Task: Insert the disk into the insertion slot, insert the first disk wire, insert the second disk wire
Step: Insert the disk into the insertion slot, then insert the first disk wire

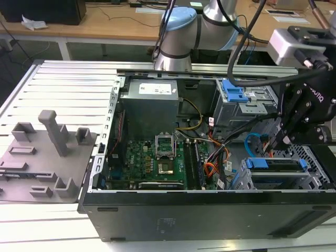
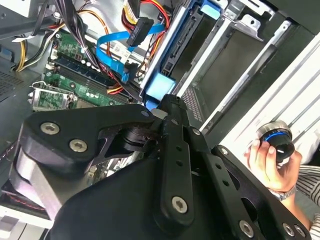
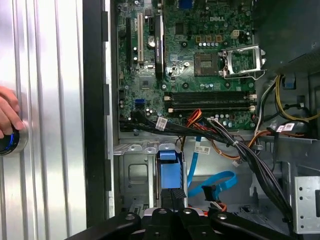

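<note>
The disk (image 1: 275, 164), in its bright blue carrier, lies in the insertion slot (image 1: 311, 157), a perforated silver cage at the case's front corner on the exterior view's right. My gripper (image 1: 280, 143) hangs just above the carrier's end. In both wrist views the carrier (image 3: 168, 167) (image 2: 160, 82) sits right at the gripper's tip (image 3: 173, 198) (image 2: 169, 100), whose fingers look shut together with nothing between them. The second disk wire (image 3: 220, 182) (image 2: 112, 42), light blue, loops loose beside the cage (image 1: 254, 140). A dark plug on coloured wires (image 2: 139, 31) hangs free near it.
A grey metal box with a blue latch (image 1: 233, 92) stands behind the cage. Black, orange and red wire bundles (image 3: 235, 147) cross between the motherboard (image 1: 157, 157) and the drive bay. A person's hand (image 2: 267, 162) holds a knob on the ribbed table beside the case.
</note>
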`<state>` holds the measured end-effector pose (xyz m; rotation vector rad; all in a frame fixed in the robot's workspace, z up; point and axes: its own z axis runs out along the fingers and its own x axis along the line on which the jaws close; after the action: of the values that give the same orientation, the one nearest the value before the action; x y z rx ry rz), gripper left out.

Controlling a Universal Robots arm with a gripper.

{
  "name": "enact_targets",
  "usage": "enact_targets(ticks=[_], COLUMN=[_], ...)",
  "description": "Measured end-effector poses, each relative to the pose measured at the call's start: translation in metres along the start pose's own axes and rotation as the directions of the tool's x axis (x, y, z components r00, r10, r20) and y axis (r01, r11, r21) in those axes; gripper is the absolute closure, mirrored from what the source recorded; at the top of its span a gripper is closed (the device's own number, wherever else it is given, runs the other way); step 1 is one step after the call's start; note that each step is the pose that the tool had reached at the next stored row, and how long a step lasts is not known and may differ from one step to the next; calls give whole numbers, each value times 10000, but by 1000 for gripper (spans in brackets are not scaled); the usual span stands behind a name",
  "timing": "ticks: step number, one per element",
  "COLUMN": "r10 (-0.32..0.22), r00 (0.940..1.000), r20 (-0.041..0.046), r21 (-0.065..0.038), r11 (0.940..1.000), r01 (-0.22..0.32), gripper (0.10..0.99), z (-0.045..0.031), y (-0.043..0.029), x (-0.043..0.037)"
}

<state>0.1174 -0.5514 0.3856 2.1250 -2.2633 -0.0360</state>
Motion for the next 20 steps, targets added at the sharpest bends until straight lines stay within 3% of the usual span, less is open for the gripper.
enact_targets(ticks=[2,8,20], r10=[1,0,0], r00=[10000,10000,10000], r20=[-1,-1,-1], r21=[0,0,0], r11=[10000,10000,10000], r01=[-1,0,0], gripper=[980,980,980], z=[39,152,159], y=[-12,-140,-148], x=[-1,-10,-11])
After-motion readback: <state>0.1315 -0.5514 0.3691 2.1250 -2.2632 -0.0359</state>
